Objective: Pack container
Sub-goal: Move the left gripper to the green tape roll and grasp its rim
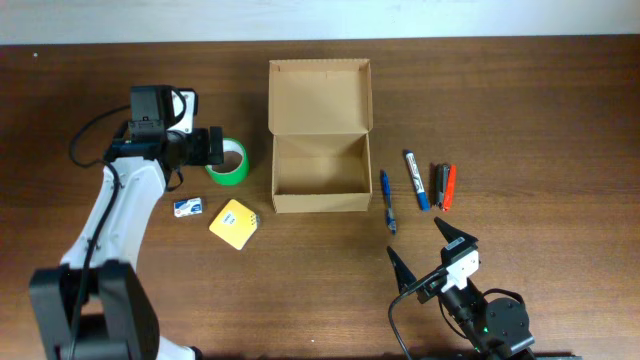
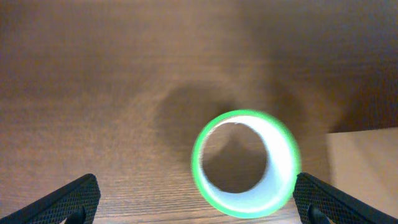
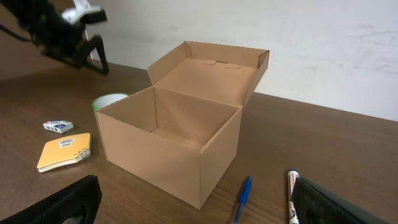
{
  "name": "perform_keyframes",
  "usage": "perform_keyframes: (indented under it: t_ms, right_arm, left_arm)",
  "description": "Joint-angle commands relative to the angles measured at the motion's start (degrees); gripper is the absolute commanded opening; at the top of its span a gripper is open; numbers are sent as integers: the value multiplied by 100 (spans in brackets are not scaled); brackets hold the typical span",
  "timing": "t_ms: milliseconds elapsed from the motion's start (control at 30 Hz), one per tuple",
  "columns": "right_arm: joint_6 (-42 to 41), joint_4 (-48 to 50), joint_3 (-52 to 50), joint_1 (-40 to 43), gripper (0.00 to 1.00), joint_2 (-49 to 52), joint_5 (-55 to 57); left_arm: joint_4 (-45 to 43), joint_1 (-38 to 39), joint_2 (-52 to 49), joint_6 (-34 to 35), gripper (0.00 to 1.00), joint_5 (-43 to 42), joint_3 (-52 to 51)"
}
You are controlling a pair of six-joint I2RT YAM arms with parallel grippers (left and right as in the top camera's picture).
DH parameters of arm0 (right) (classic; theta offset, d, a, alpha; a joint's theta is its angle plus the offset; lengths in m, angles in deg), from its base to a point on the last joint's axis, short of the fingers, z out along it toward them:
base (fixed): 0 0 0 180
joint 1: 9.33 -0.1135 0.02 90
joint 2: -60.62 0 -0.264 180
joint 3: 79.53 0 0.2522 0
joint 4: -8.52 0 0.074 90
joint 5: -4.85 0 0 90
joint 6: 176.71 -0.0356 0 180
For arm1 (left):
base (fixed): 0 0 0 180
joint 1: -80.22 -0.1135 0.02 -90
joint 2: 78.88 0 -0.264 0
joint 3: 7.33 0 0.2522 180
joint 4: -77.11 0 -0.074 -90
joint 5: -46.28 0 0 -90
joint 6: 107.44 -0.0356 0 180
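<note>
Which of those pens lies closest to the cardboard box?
The slim blue pen, beside the box; the white marker lies farther off.

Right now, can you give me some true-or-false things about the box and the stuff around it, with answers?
1. The cardboard box has its lid open. True.
2. The green tape roll is inside the box. False: it sits outside, beside it.
3. The blue pen lies outside the box. True.
4. The right gripper holds a pen. False: it is open and empty.
5. The left gripper is shut. False: its fingers are spread wide, either side of the tape roll.
</note>
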Motion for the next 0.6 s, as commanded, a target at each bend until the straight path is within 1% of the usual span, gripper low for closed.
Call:
perform_keyframes:
  t_ms: [0,233,367,500,567]
  right_arm:
    - [17,15,-55,-33,99,-48,50]
    - [17,13,-55,-33,99,-48,50]
    - [17,15,-55,-33,99,-48,50]
    - [17,13,-55,-31,99,-48,50]
    - [17,13,-55,-33,99,-48,50]
  left_arm:
    - [-48,-55,-382,-9,100,59,90]
    - [-195,-57,-960,-9,100,109,90]
    - [-256,-57,-1187,-7,100,326,90]
    - [-317,-57,-1331,-7,93,389,90]
    - [-369,-55,-1397,-7,84,378,90]
